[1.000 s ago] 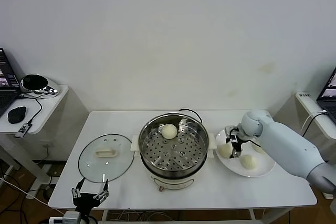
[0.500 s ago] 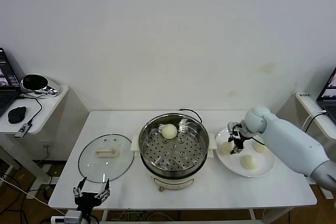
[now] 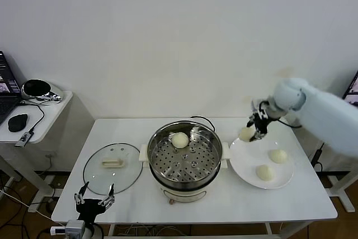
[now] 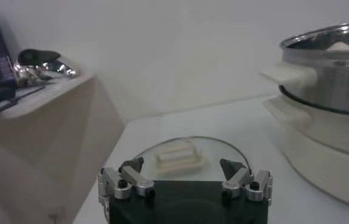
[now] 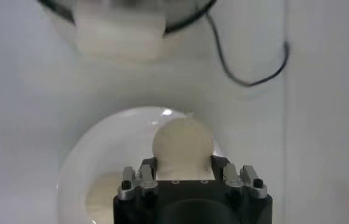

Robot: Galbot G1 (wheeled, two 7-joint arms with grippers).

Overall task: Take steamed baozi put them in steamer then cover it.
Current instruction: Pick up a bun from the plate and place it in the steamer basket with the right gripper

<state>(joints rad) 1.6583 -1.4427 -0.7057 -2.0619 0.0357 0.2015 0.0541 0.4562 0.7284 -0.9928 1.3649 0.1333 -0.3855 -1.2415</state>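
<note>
A small round cream-white dough bun (image 3: 245,134), clenched in the right claw (image 3: 253,129), has been lifted off the flat white plate (image 3: 246,163) near the desk's right edge, ready for the shiny steel steamer (image 3: 184,158); the left claw (image 3: 94,204) hangs released off the desk's front-left corner.

The steamer (image 3: 185,160) stands open on top; one baozi (image 3: 180,140) sits at its far side, the rest of the tray is free.
</note>
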